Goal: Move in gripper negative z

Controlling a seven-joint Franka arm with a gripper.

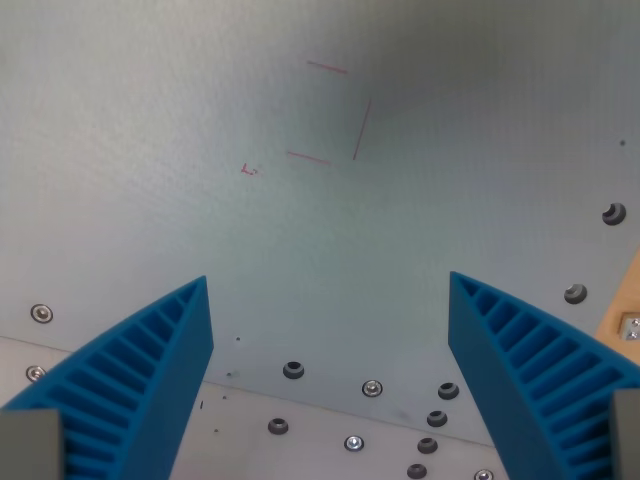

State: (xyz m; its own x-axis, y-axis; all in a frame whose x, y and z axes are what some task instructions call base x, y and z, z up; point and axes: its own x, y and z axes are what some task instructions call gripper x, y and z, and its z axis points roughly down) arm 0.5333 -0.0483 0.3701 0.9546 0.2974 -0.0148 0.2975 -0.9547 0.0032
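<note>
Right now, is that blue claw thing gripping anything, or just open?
Claw: open, holding nothing. Its two blue fingers stand wide apart over the bare grey table.

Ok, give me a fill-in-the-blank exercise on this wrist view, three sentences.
1. The gripper has ribbed fingers coloured ____.
2. The thin line marks drawn on the grey plate are ____ in colour.
3. With a wide gap and nothing between the fingers, the gripper is ____.

Missing words: blue; red; open
</note>
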